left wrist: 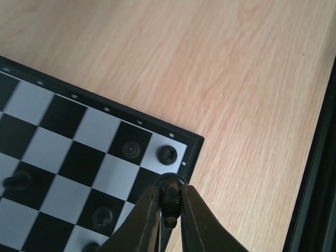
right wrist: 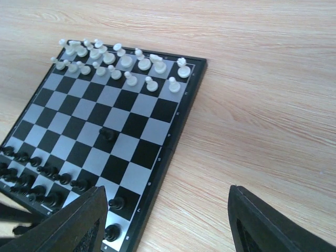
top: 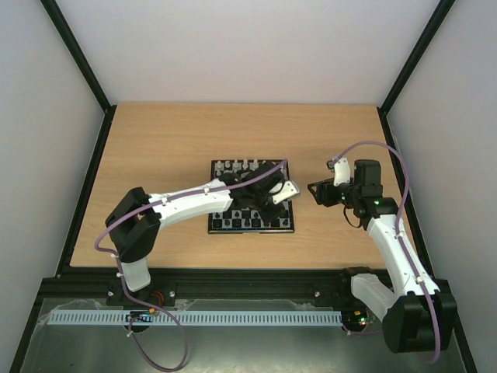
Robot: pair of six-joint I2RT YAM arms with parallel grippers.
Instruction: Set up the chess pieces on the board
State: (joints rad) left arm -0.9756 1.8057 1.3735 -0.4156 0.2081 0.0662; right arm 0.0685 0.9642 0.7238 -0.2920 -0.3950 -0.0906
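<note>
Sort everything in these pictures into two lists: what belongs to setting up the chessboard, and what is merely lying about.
Belongs: board, white pieces, black pieces, the black piece pinched in the left gripper, the open right gripper.
Merely there: wooden table, purple cables, black frame.

From above, your left arm (top: 194, 203) covers the middle of the board (top: 248, 231), and the chess pieces (top: 237, 165) are too small to name by kind. At the left wrist, the fingers (left wrist: 144, 220) of the left gripper (left wrist: 170, 189) hide the sides of a black piece (left wrist: 169, 207) (its kind is unclear).
</note>
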